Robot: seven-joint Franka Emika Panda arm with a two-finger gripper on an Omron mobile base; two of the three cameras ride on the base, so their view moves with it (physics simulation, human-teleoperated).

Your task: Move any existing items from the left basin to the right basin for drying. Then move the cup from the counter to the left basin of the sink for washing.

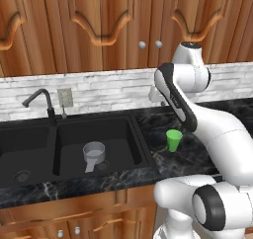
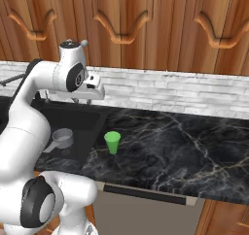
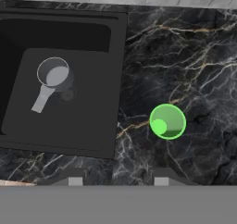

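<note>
My fingers [image 3: 75, 177] stand apart, gripping nothing; the cup [image 3: 167, 121] sits upright on the counter [image 3: 203, 61] (well below, rightward).

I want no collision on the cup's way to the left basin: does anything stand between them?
Yes: the right basin, holding the grey handled vessel, lies between the cup and the left basin; so does the thin divider.

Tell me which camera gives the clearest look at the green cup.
The hand view: it looks straight down into the cup, upright on the counter beside the sink. Both base views show it small, from the side.
</note>
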